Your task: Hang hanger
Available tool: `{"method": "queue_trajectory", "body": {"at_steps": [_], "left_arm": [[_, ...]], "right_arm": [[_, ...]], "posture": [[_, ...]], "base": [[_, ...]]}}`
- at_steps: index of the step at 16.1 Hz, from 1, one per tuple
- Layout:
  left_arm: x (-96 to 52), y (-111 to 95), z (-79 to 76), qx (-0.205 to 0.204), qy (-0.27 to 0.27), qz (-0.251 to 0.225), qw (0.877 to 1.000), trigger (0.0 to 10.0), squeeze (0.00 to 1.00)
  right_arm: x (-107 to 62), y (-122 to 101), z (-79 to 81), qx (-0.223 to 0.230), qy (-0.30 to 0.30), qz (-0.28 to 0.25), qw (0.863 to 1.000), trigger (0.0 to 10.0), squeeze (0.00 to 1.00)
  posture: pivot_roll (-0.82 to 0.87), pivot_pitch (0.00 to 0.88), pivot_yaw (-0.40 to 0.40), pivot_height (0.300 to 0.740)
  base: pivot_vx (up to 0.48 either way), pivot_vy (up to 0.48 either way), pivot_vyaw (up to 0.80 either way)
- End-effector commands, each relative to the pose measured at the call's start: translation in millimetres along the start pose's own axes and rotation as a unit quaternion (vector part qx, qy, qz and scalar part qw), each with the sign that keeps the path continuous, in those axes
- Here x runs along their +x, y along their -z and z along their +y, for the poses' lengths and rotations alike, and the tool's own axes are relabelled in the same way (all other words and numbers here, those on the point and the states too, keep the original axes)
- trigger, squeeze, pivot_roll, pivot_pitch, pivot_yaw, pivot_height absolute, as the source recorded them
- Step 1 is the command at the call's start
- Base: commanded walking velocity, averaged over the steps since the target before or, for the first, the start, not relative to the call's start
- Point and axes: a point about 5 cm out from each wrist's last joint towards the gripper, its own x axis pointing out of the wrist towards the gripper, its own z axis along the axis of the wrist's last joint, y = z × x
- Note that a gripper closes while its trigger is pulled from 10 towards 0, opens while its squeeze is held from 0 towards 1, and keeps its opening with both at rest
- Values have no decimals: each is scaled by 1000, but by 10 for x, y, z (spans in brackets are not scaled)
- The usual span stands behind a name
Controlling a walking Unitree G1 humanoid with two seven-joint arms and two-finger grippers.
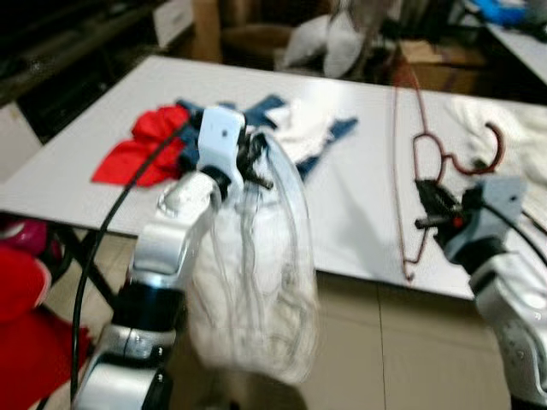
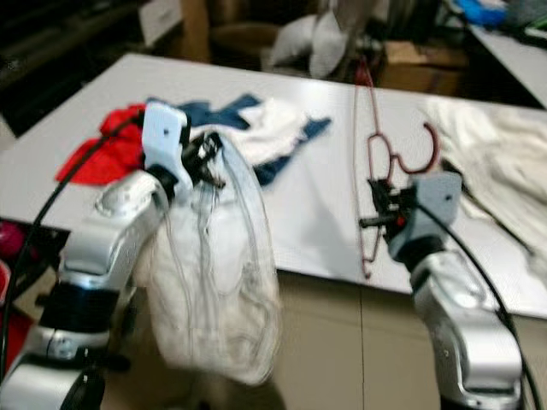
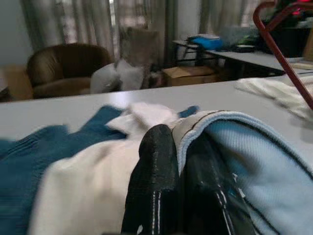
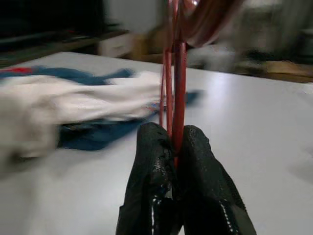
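My left gripper is shut on the collar of a white and pale blue garment, which hangs blurred below it over the table's front edge. Its black fingers pinch the ribbed collar in the left wrist view. My right gripper is shut on a dark red wire hanger, held roughly upright above the white table, hook to the right. The right wrist view shows the red wires clamped between both fingers.
On the table lie a red cloth, a blue and white clothes pile and white fabric at the right. Cardboard boxes and clutter stand behind the table. A red item sits at floor level on the left.
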Motion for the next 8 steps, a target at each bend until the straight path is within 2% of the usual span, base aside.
{"method": "queue_trajectory", "body": {"at_steps": [1,2,3,4,6,8], "left_arm": [[70,-347,37,15,0,-71,997,10000,0],[159,-410,52,15,5,-74,997,10000,0],[204,-431,57,16,10,-70,997,10000,0],[271,-471,68,26,14,-67,997,10000,0],[432,-519,156,63,6,-29,998,10000,0],[624,-702,275,95,-20,-16,995,10000,0]], "right_arm": [[-40,-134,25,-1,-32,-20,999,10000,0],[-151,-253,26,-1,-89,-29,996,10000,0],[-202,-294,11,-6,-108,-28,994,10000,0],[-270,-334,-23,-17,-129,-20,991,10000,0],[-432,-391,-88,-48,-177,9,983,10000,0],[-677,-440,-97,-59,-250,53,965,10000,0]], "posture": [[-35,0,-31,740],[-37,0,-28,740],[-38,0,-26,740],[-39,0,-23,740],[-44,0,-16,740],[-52,0,-3,740]], "base": [[326,0,0],[330,0,0],[307,0,0],[0,0,0],[0,0,0],[0,0,0]]}}
